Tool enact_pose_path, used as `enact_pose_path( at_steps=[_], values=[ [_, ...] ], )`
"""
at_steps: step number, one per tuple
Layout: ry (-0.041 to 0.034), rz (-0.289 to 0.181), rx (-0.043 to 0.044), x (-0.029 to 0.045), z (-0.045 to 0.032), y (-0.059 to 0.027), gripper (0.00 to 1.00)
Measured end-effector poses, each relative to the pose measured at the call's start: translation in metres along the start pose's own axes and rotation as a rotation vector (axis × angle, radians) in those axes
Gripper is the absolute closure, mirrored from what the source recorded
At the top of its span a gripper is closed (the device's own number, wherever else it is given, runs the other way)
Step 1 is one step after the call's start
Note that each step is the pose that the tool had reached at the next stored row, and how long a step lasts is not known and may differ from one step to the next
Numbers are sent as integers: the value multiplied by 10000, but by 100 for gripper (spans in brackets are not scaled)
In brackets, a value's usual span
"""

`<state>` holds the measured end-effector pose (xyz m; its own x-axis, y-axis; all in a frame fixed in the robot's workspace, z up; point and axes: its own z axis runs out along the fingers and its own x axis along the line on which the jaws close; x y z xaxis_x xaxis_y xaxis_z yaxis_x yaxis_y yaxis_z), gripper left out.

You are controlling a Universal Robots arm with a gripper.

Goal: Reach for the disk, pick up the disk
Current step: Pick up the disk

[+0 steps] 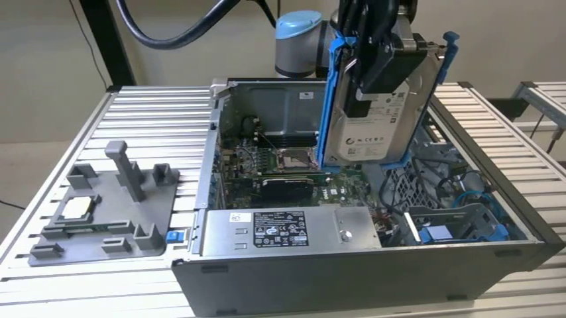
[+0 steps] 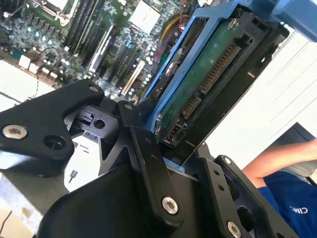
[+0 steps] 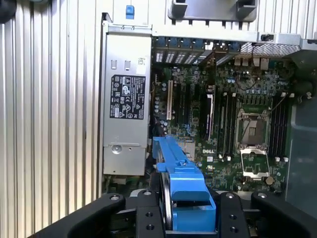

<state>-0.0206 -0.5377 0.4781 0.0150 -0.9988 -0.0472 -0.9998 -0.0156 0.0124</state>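
Note:
The disk [image 1: 378,129], a silver-grey drive with a white label in a blue carrier bracket [image 1: 333,99], hangs upright above the open computer case [image 1: 354,265]. My gripper [image 1: 382,63] is shut on its upper part, one black finger on each flat face. In the second wrist view the disk [image 2: 210,74] shows its green circuit side and connector, clamped between the black fingers [image 2: 141,148]. In the first wrist view the carrier's blue edge [image 3: 181,181] rises from between my gripper [image 3: 185,220] pads, over the motherboard.
The motherboard [image 1: 283,175] and power supply [image 1: 283,228] lie in the case below. A blue drive cage [image 1: 460,225] sits at the exterior view's right. A grey fixture [image 1: 106,212] with a processor chip [image 1: 75,207] stands at the left. A person's arm [image 2: 277,158] is nearby.

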Motion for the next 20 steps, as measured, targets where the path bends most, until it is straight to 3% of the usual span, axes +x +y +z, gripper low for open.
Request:
enact_pose_path(
  at_steps=[10, 20],
  values=[
    [-4, 318, 15, 200, 0, 3, 100],
    [-5, 404, 15, 262, -1, -118, 100]
  ],
)
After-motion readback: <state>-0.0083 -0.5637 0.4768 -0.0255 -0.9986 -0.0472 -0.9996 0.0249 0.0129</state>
